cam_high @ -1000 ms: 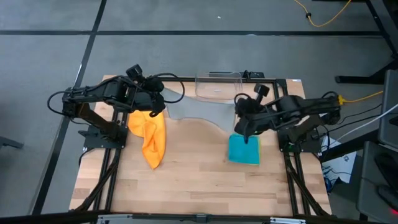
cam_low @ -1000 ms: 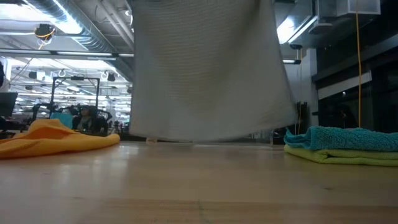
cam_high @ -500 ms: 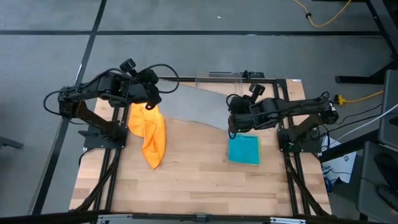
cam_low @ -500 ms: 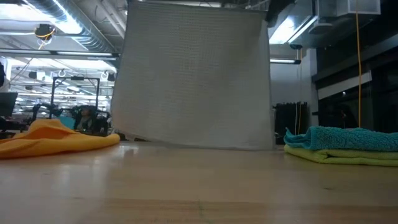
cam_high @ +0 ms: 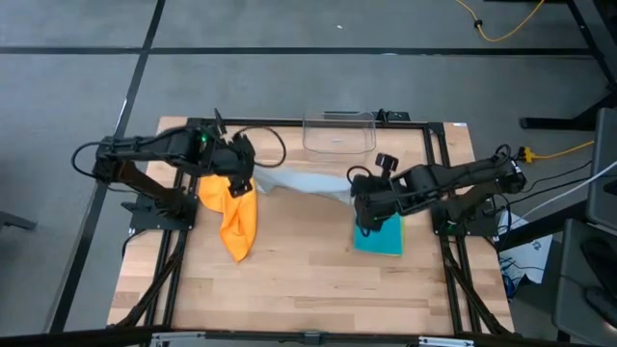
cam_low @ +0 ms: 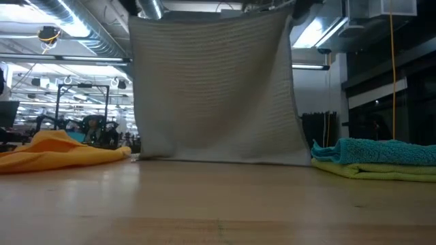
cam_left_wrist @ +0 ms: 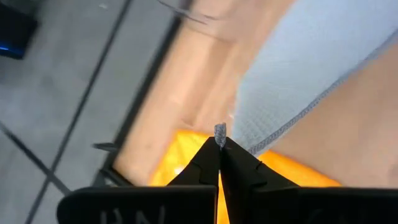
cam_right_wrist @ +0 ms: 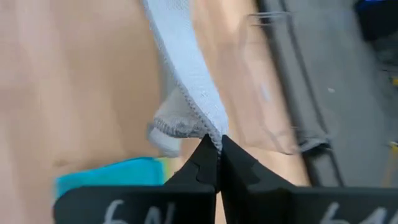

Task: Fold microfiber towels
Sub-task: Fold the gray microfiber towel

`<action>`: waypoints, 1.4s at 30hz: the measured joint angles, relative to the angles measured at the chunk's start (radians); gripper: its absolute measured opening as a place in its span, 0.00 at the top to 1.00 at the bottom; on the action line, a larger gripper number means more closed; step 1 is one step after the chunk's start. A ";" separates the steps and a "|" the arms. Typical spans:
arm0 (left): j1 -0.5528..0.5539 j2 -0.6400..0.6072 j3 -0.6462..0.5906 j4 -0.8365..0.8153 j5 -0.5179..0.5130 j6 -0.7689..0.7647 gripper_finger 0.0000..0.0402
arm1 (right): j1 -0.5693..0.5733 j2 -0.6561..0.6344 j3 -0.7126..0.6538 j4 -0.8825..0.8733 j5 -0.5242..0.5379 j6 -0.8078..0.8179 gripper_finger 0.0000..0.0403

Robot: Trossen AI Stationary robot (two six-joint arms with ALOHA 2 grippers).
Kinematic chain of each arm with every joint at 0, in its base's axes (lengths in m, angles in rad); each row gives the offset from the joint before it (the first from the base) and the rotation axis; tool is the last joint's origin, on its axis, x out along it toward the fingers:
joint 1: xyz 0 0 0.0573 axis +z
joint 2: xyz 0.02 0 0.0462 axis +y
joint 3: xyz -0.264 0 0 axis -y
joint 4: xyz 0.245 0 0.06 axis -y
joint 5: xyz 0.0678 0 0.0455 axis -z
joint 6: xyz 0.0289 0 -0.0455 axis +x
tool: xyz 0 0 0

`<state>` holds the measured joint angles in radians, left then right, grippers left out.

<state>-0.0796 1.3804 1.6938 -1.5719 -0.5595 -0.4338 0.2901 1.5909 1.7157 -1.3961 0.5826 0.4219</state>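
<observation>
Grey towel (cam_low: 214, 88) hangs stretched between left gripper (cam_high: 243, 172) and right gripper (cam_high: 360, 200), jaws clamped on its top corners. Since last second, arms lowered; hem now brushes table (cam_low: 218, 204) mid-width, ready for laying flat. Orange towel (cam_high: 231, 210) unfolded near left edge.

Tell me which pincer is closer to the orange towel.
Left. The left pincer hangs right over the orange towel's top edge, holding a grey towel corner; the right pincer is across the table above the teal towel.

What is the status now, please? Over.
Left gripper and right gripper shut on grey towel corners. Towel hangs spread, lower edge at table. Nothing in the way.
</observation>
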 joint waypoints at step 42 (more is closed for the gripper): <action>-0.678 0.007 -0.363 0.426 0.455 -0.638 1.00 | 0.350 0.312 0.001 0.333 -0.493 0.259 0.99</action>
<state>-0.7580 1.3872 1.3303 -1.1460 -0.1046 -1.0717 0.6400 1.9028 1.7164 -1.0635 0.0899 0.6807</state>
